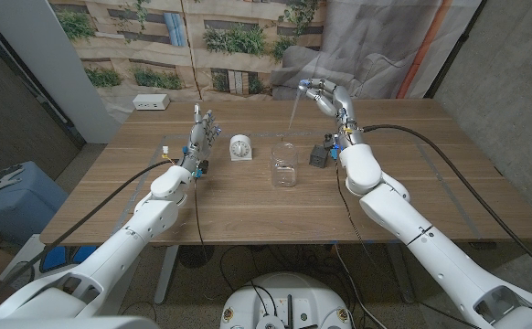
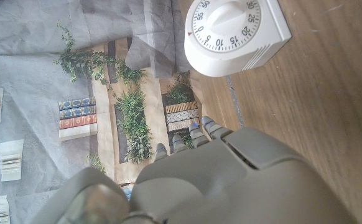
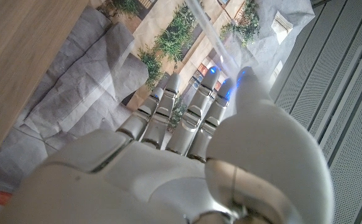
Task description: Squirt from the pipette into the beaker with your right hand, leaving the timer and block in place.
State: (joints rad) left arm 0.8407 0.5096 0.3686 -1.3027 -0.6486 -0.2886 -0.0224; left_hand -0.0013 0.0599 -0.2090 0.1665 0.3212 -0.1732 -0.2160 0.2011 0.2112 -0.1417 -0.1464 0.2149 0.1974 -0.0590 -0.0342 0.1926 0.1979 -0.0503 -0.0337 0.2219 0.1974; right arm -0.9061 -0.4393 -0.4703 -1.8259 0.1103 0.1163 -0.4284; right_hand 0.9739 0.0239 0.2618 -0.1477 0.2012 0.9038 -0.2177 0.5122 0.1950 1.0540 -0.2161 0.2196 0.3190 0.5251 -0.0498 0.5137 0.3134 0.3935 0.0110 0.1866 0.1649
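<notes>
The right hand (image 1: pixel 323 93) is raised above the far side of the wooden table (image 1: pixel 430 174), its arm reaching up from the lower right corner of the head view, forearm angled toward 11 o'clock. Its fingers (image 3: pixel 201 99) are drawn together around the top of a clear pipette (image 1: pixel 294 114), which hangs from the hand and slants down toward 7 o'clock, its tip just above the mouth of the glass beaker (image 1: pixel 284 164). The beaker stands upright near the middle of the table. At 3 o'clock from the beaker, near it but apart, sits a small dark block (image 1: pixel 319 153), close to the right wrist. At 10 o'clock from the beaker stands a white dial timer (image 1: pixel 239 146), also seen face-on in the left wrist view (image 2: pixel 234 31).

The left hand (image 1: pixel 202 137) is held upright at 9 o'clock from the timer, fingers straight and pointing away from the robot, holding nothing. A white power strip (image 1: pixel 152 102) lies at the table's far left corner.
</notes>
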